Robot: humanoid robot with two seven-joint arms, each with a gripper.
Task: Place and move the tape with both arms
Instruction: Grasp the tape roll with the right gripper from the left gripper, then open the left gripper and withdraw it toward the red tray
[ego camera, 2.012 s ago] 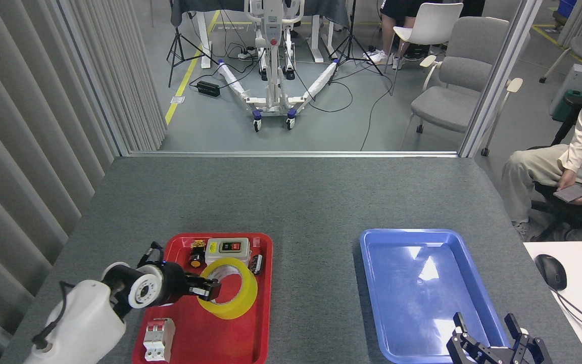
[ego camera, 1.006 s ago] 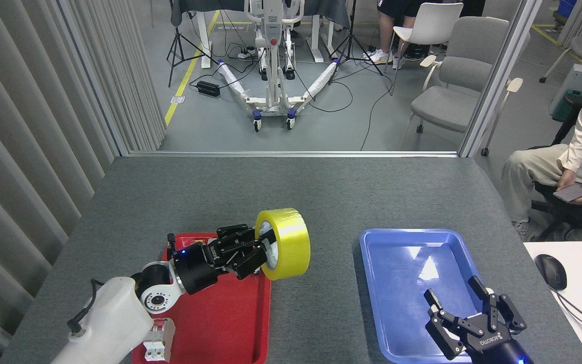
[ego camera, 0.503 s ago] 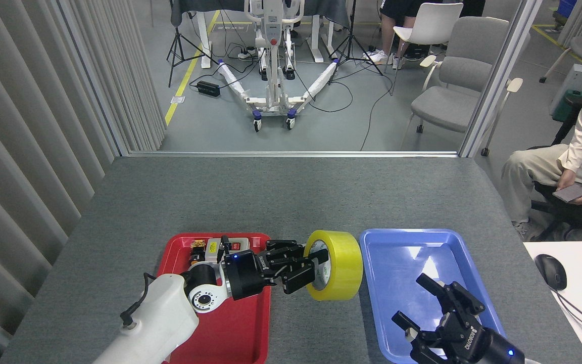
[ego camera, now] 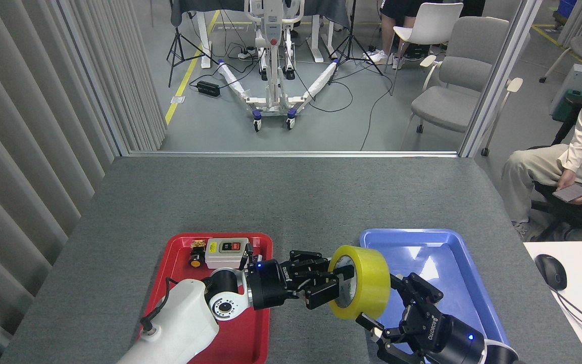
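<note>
The yellow tape roll (ego camera: pixel 367 280) hangs on edge above the gap between the two trays, its white core facing left. My left gripper (ego camera: pixel 334 283) is shut on the tape, with fingers through the core and over the rim. Its white arm comes in from the lower left across the red tray (ego camera: pixel 180 253). My right gripper (ego camera: pixel 389 308) stands open just right of and below the roll, its black fingers spread around the roll's right side. Whether they touch the tape I cannot tell.
The red tray holds a grey switch box (ego camera: pixel 227 252) and a small orange-tipped part (ego camera: pixel 196 259) at its back. The blue tray (ego camera: pixel 437 253) lies at the right with nothing visible inside. A seated person (ego camera: pixel 569 172) is off the table's right side, beside a white desk with a mouse (ego camera: pixel 553 271).
My left gripper lifted the tape out of the red tray and carried it right toward the blue tray. My right gripper rose from the bottom edge and moved left up to the roll.
</note>
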